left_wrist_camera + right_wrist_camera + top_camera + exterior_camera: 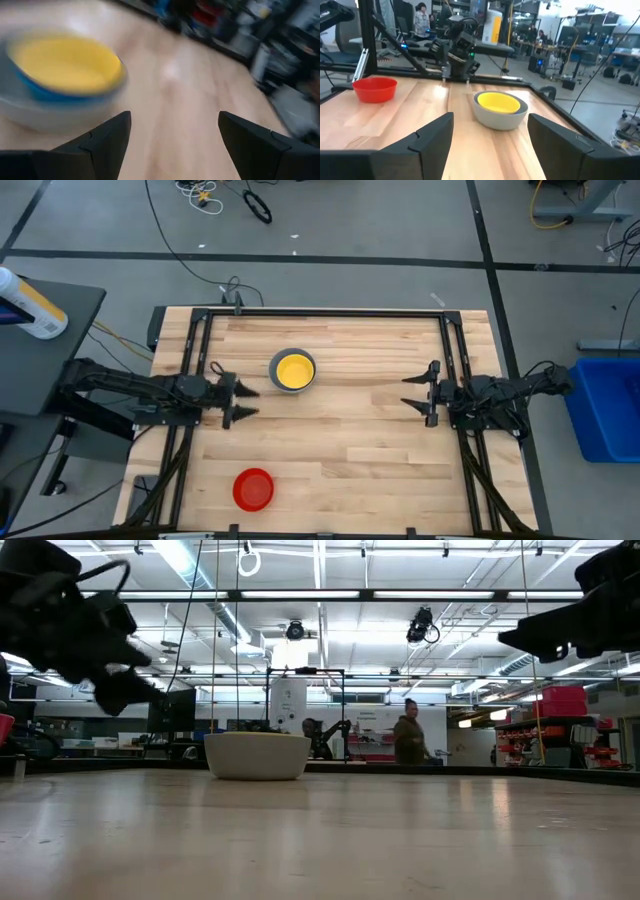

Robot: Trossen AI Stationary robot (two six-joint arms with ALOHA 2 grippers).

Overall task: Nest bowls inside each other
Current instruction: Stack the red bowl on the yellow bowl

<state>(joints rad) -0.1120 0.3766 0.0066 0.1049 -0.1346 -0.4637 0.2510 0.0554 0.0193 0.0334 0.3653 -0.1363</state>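
A stack of bowls [293, 370] stands on the table at the far middle: a grey bowl [500, 116] outermost, a blue rim [45, 90] inside it, a yellow bowl [65, 62] on top. A red bowl [253, 489] sits alone near the front left, also seen as the red bowl [375, 88]. My left gripper [247, 402] hovers open just left of the stack. My right gripper [412, 391] hovers open at the table's right, fingers pointing toward the stack. Neither holds anything.
Black rails [190, 370] run along the table's left and right sides. A blue bin [605, 405] stands off the table at the right. A person [408, 736] walks in the room behind. Bare wood lies between the stack and my right gripper.
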